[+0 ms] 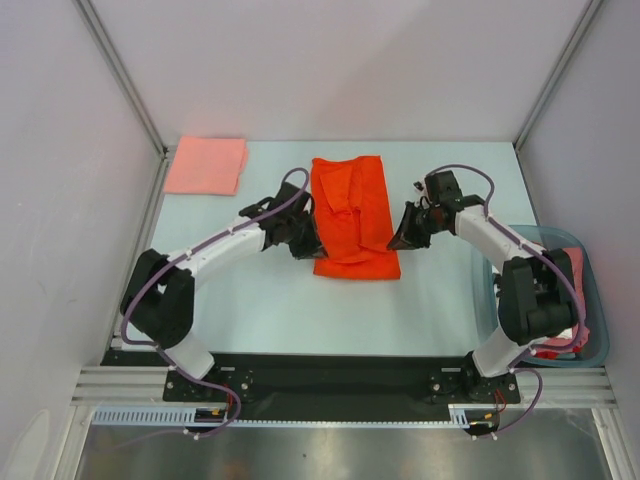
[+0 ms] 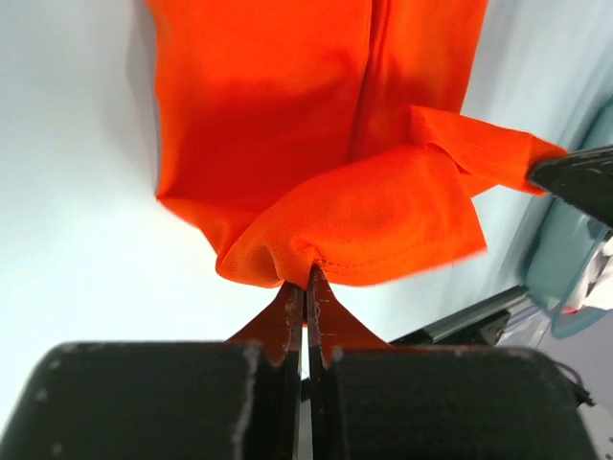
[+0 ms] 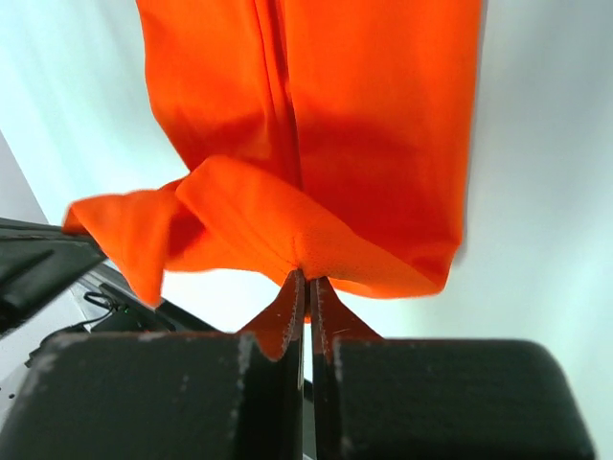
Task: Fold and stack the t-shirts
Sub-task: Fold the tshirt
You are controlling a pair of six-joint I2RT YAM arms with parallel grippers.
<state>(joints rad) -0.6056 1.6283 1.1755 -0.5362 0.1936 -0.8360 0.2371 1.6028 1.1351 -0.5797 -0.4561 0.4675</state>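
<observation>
Nearest, at the right edge of the table [image 1: 250, 300], a translucent tub [image 1: 597, 335] sits half hidden behind the right arm. The red and pale cloth inside it is hard to make out. Mid-table lies the orange-red t-shirt [image 1: 352, 215], folded into a narrow strip whose long axis runs from near to far. Which end is the collar I cannot tell. The left fingers [image 2: 297, 309] are pressed together on a fold of its left edge. The right fingers [image 3: 295, 309] likewise pinch its right edge. Both grips sit towards the near end, where the cloth bunches up. In the far left corner rests a salmon-pink t-shirt [image 1: 206, 165], folded flat, well apart.
</observation>
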